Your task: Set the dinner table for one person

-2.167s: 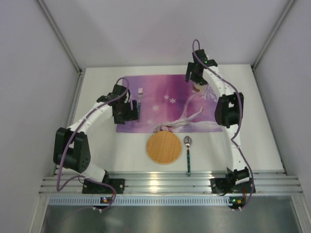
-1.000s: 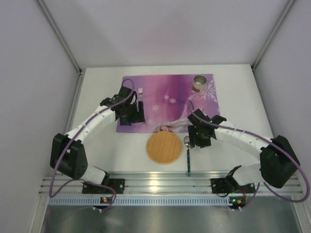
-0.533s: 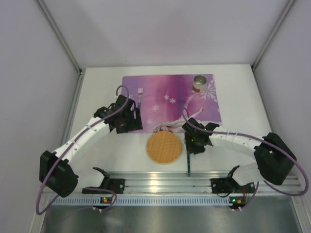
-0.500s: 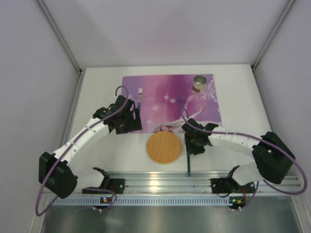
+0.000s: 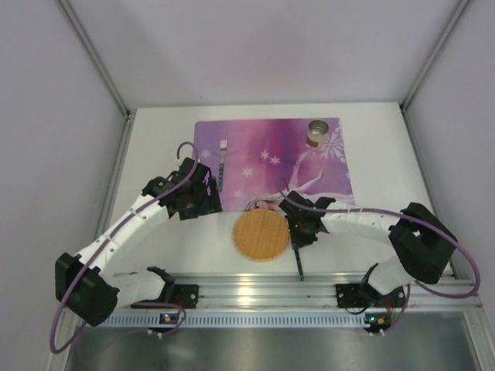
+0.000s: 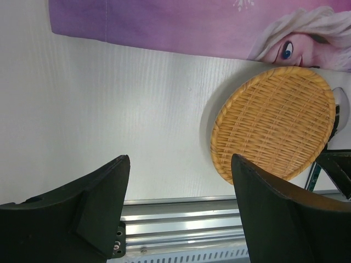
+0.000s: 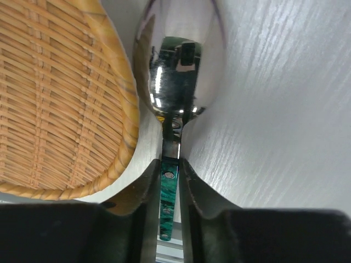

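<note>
On the white dinner table [image 5: 155, 147] lies a purple placemat [image 5: 263, 166] with a fork [image 5: 223, 157] on its left side and a small cup [image 5: 318, 131] at its back right. A round woven plate [image 5: 261, 235] sits just in front of the mat. A spoon [image 7: 178, 71] with a green handle [image 5: 300, 261] lies to the plate's right. My right gripper [image 5: 300, 229] is low over the spoon, and in the right wrist view it [image 7: 169, 164] is shut on the handle just below the bowl. Left of the plate, my left gripper [image 5: 198, 202] [image 6: 180, 164] hangs open and empty.
A ribbed aluminium rail [image 5: 255, 294] runs along the near edge, under the spoon's handle end. Pale grey walls [image 5: 62, 116] enclose the table on the left, back and right. The woven plate's rim [image 7: 118, 137] lies right beside my right gripper's left finger.
My right arm came from the cup at the back down to the spoon and its jaws closed around the handle. My left arm drew back from the fork toward the near left.
</note>
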Tool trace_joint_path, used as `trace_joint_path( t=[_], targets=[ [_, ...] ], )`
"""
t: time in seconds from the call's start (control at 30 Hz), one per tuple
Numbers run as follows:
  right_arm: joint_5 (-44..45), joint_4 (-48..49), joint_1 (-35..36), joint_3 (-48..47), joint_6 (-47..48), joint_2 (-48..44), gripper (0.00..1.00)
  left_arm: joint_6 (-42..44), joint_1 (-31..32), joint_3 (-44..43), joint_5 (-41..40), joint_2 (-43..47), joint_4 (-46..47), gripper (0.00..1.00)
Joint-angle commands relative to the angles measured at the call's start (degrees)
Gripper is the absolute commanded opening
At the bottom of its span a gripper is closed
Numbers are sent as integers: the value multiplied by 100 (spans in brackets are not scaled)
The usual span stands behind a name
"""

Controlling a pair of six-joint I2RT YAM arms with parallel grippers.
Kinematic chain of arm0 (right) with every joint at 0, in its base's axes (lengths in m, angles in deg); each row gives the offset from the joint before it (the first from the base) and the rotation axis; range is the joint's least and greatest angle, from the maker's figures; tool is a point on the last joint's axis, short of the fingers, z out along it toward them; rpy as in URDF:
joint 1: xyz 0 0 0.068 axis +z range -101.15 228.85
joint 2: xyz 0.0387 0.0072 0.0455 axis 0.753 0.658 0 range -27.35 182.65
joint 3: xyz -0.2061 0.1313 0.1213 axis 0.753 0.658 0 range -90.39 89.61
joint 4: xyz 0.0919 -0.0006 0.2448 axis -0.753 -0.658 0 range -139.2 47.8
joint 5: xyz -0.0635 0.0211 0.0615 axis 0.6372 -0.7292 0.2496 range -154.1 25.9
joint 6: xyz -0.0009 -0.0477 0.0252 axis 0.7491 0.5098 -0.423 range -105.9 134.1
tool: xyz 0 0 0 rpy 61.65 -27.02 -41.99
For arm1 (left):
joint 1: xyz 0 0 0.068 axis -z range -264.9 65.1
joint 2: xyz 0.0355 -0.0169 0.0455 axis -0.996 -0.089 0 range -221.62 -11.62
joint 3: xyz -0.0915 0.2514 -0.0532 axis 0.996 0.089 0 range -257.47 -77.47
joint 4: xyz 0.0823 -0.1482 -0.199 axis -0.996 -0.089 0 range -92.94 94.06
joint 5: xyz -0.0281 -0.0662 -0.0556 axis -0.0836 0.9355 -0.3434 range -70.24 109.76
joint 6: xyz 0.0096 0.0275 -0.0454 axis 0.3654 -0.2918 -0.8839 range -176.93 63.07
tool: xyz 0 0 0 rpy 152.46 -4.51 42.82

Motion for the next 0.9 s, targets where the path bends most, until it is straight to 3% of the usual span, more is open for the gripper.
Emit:
trace_joint_path(
  t=[0.0,0.1,0.33,0.53,0.7,0.87],
  targets=[
    [99,190,155,149,-23,332,13,-95,26,56,-121,119,-68,80],
    [205,-3,155,114,83,297,0,-77,26,91,-103,49,29,80],
    [407,-1055,146,-62,215,-623,0,37,26,57,-86,-241,292,80],
    [1189,-2208,-73,-1063,486,-1188,0,222,26,-285,-138,-706,503,80],
    [1330,-2307,-975,-2144,1286,-750,0,441,17,-672,-252,-1233,644,80],
    [1154,-2148,-1865,-3634,2165,497,0,670,-9,-1165,-384,-1673,697,80]
  ],
)
